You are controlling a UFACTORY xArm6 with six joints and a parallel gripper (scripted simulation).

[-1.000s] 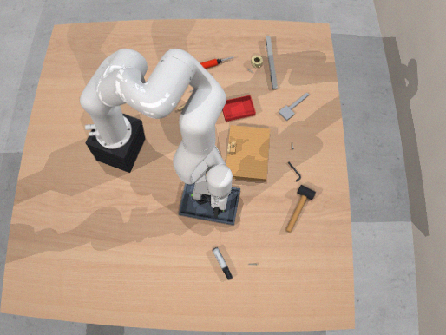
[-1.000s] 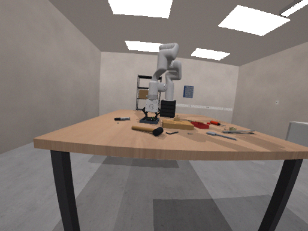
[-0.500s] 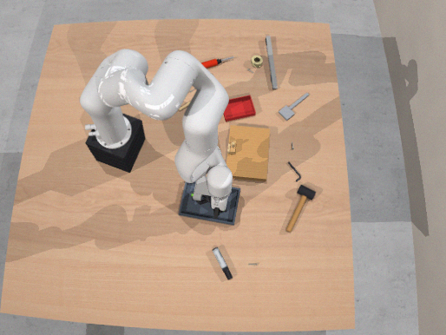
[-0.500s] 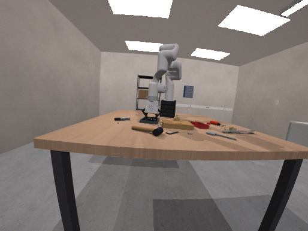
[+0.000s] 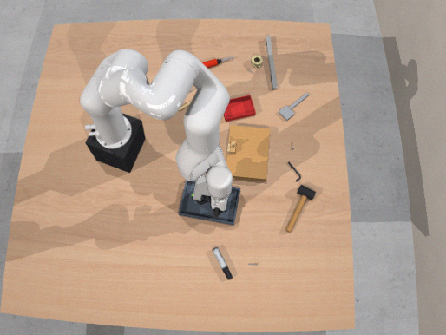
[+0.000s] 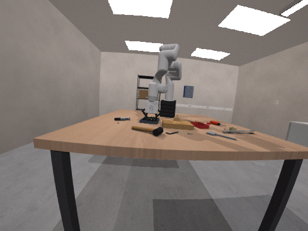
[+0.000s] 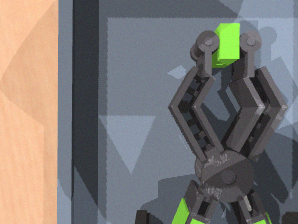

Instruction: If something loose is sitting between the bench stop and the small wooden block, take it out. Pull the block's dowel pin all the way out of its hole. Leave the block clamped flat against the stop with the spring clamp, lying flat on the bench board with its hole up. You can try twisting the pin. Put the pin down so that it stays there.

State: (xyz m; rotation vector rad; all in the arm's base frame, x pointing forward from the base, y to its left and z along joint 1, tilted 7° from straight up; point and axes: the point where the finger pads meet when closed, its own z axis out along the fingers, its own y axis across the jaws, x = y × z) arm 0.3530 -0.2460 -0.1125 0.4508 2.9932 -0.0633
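Observation:
My gripper is open and hangs low over a dark grey tray. A dark spring clamp with green handles lies in the tray. A green piece sits between its jaw tips. In the wrist view only my dark fingertips show, at the bottom edge on either side of the clamp's handles, and the handles are between them. The bench board lies to the right of the tray. The small wooden block sits at the board's left edge. Its pin is too small to make out.
A red tray lies behind the board. A hammer, a hex key and a scraper lie to the right. A marker lies in front. A screwdriver, a brass nut and a steel bar lie at the back.

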